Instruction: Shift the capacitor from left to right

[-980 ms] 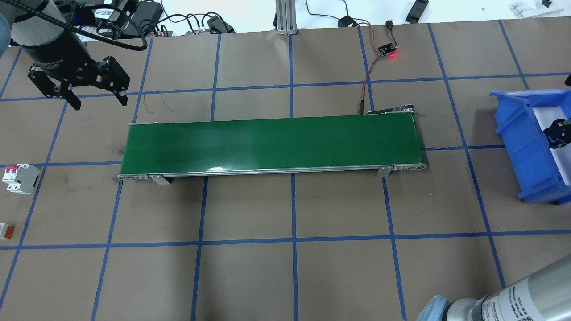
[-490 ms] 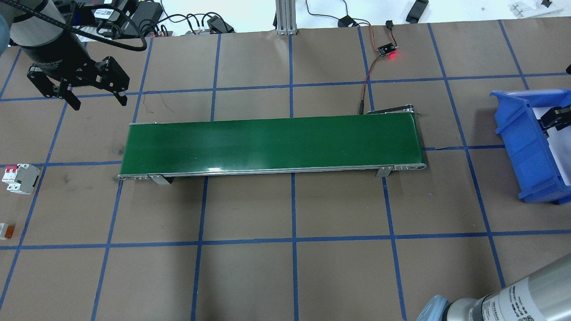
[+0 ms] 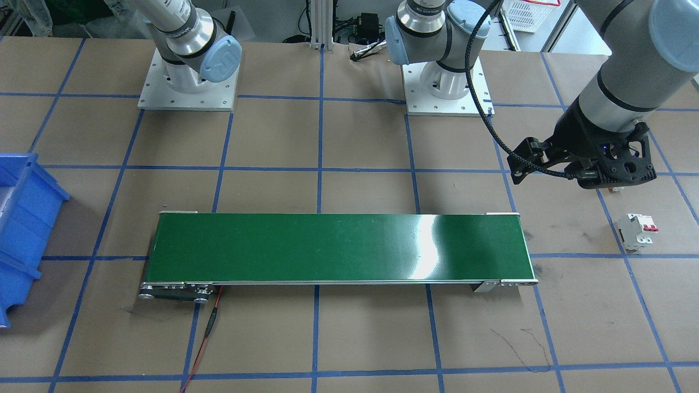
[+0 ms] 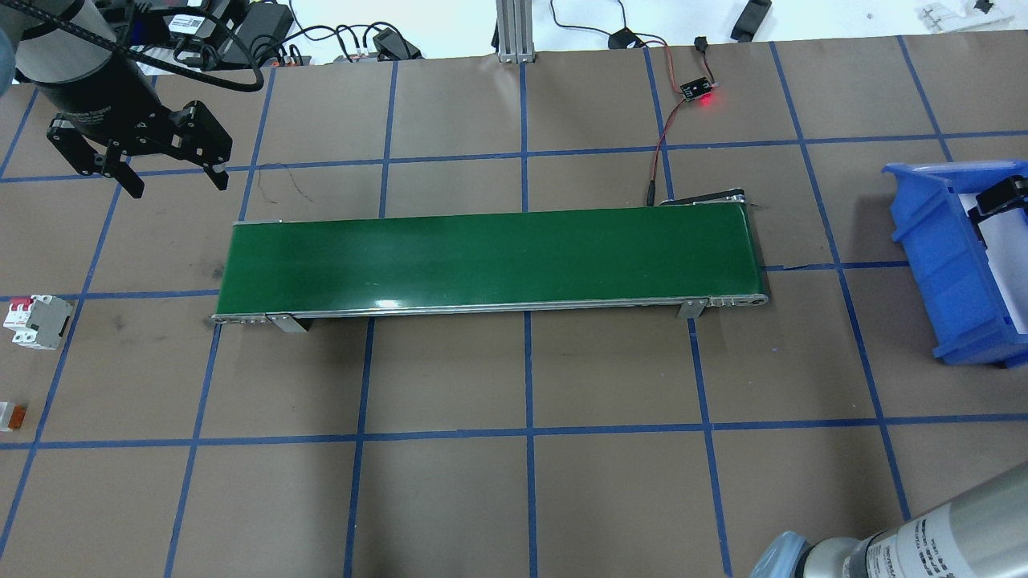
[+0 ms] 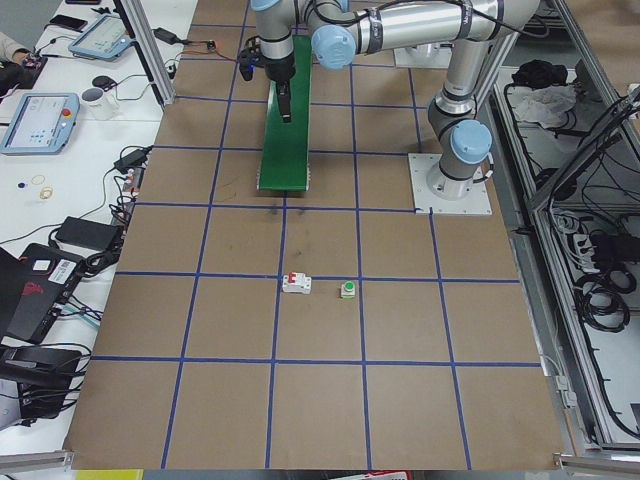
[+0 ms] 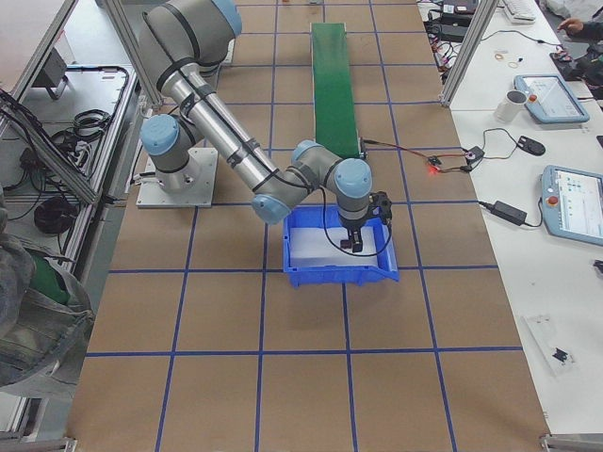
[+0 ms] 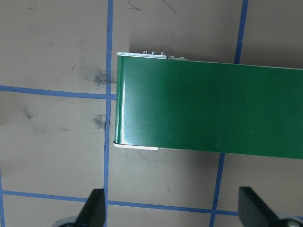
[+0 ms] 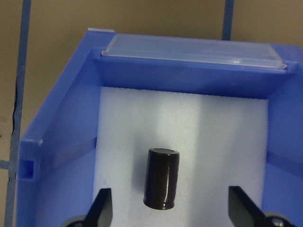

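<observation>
The capacitor (image 8: 162, 178), a small glossy dark cylinder, rests on the white foam inside the blue bin (image 8: 57, 142). My right gripper (image 8: 169, 210) is open above it, one finger on each side, not touching it. It shows at the bin (image 4: 940, 257) on the overhead view's right edge (image 4: 1000, 199) and in the right side view (image 6: 356, 240). My left gripper (image 4: 175, 183) is open and empty, hovering beyond the left end of the green conveyor belt (image 4: 490, 257). The left wrist view shows that belt end (image 7: 208, 109) between its fingers.
A white breaker with red switches (image 4: 36, 321) and a small orange-and-white part (image 4: 10, 416) lie at the table's left edge. A green-topped push button (image 5: 349, 290) sits next to the breaker (image 5: 297, 284). A sensor board with a red light (image 4: 697, 90) and its wires lie behind the belt.
My right gripper has moved up the overhead picture over the bin. My left gripper has not moved. The belt and the breaker have not moved.
</observation>
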Controlling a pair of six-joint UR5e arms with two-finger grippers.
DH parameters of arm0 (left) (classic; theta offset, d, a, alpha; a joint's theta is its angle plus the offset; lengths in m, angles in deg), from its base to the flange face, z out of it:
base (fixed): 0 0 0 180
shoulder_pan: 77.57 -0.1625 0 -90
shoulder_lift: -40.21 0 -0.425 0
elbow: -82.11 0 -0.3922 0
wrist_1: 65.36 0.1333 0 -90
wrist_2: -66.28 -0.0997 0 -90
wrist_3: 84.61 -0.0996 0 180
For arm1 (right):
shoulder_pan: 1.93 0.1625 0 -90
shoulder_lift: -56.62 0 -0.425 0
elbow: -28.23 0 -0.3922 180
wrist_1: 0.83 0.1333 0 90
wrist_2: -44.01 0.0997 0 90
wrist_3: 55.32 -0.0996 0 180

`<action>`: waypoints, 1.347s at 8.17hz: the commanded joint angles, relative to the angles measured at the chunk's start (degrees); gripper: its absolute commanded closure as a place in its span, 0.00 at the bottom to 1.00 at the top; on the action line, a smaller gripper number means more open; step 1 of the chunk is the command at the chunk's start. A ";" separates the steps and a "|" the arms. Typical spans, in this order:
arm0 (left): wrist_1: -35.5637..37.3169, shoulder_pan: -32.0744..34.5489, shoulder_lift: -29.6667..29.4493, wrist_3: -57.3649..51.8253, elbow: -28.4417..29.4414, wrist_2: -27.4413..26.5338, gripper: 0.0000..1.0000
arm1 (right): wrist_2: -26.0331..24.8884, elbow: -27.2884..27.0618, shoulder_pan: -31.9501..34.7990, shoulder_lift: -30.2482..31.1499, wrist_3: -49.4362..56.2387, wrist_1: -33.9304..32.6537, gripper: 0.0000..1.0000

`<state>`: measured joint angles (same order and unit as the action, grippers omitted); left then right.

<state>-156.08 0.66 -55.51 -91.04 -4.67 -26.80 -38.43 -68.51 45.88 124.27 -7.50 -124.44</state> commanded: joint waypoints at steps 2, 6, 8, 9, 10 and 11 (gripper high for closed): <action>0.02 0.00 0.01 -0.07 0.12 0.00 0.00 | -1.23 0.50 0.70 11.85 -3.25 1.42 0.00; -0.42 0.00 1.24 -0.16 0.47 -0.44 0.00 | -8.42 1.03 12.70 21.29 -18.42 12.15 0.00; -0.51 0.00 1.68 -0.16 0.56 -0.44 0.00 | -7.65 1.03 21.67 22.44 -30.44 15.67 0.00; -0.51 0.00 1.86 -0.16 0.56 -0.44 0.00 | -7.91 1.03 25.98 23.22 -33.37 15.68 0.00; -0.51 0.00 2.03 -0.16 0.64 -0.44 0.00 | -7.82 1.03 29.59 23.32 -38.02 15.85 0.00; -0.51 0.00 2.03 -0.16 0.56 -0.44 0.00 | -7.91 0.94 33.28 23.15 -40.93 15.94 0.00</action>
<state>-156.58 0.66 -53.65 -91.20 -4.07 -27.24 -46.25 -67.50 72.16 147.26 -41.79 -108.84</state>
